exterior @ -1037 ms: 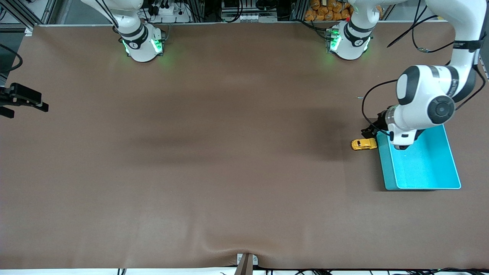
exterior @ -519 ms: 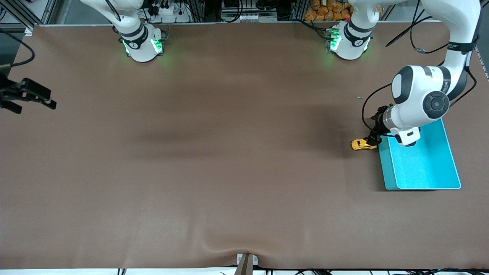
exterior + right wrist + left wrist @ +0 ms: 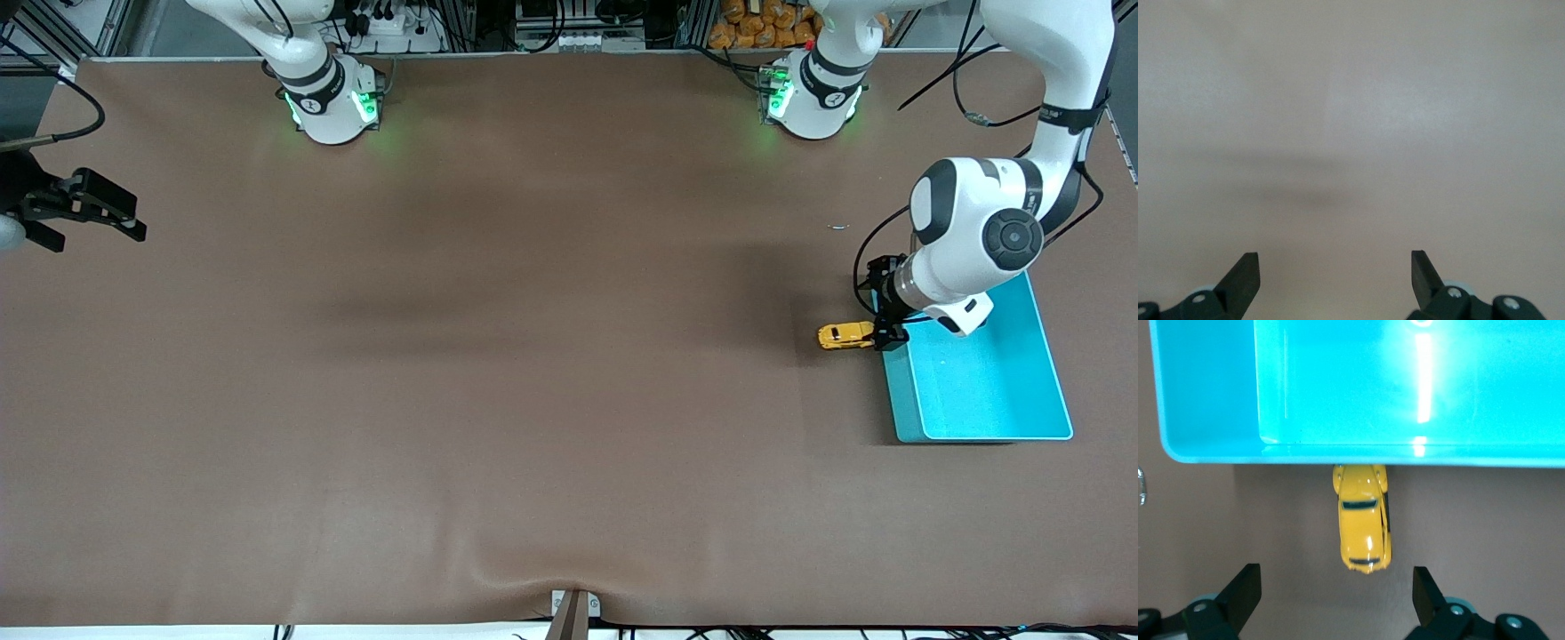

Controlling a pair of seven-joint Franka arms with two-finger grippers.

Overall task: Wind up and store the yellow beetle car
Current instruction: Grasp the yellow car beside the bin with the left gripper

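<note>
Yellow beetle car [image 3: 845,335] sits on the brown desk [image 3: 533,400] toward the left arm's end, one end touching the outer wall of the cyan bin [image 3: 978,427]. The left claw [image 3: 886,339] is low over the car's bin-side end, and in the left wrist view its 2 fingers [image 3: 1245,593] are spread wide on either side of the car [image 3: 1363,520], not touching it. The right claw [image 3: 116,220] waits over the desk's edge at the right arm's end, its fingers [image 3: 1245,273] likewise spread apart above bare desk.
</note>
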